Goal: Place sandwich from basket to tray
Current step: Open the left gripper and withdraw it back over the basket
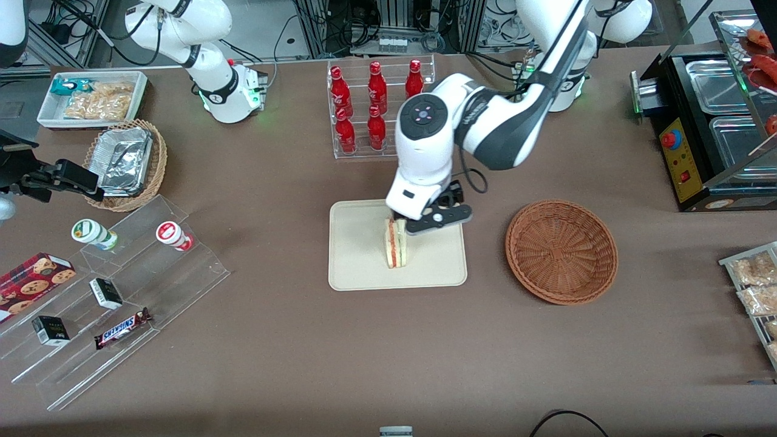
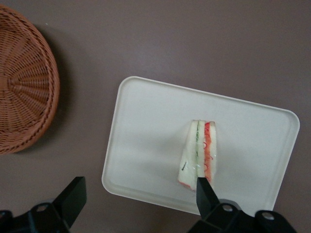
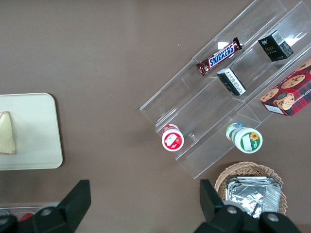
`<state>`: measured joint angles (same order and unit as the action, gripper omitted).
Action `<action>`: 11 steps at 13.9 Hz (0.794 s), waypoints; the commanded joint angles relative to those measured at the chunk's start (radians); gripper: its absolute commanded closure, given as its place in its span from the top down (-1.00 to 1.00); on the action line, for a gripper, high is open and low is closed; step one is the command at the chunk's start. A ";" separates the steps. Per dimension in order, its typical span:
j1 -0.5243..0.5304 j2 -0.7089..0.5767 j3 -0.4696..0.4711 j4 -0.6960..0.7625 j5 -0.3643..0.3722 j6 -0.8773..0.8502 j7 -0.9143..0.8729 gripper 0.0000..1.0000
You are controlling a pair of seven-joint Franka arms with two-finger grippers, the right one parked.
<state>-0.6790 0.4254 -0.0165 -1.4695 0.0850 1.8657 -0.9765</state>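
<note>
Striped sandwich wedge [image 1: 396, 244] on smooth tray [image 1: 364, 270]; gripper [image 1: 408, 224] above, spread.

White arm w/ dark-grey joint bands; black tool [image 1: 405, 222]; black cable; round grey cap.

The brown table [image 1: 291, 340] is occupied by the tray [image 1: 364, 270], the basket [image 1: 561, 252] and a bottle rack [image 1: 379, 109] — the gripper [image 1: 405, 226] is held above the tray.
</note>
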 commanded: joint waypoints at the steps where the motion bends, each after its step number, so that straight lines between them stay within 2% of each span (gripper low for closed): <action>1: -0.001 -0.074 0.081 -0.083 -0.005 -0.013 0.071 1.00; 5: -0.001 -0.148 0.223 -0.169 -0.097 -0.026 0.299 1.00; 8: 0.001 -0.246 0.311 -0.233 -0.102 -0.106 0.482 1.00; 11: 0.004 -0.289 0.352 -0.203 -0.097 -0.252 0.643 1.00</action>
<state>-0.6646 0.1933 0.3193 -1.6523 -0.0038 1.6661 -0.4169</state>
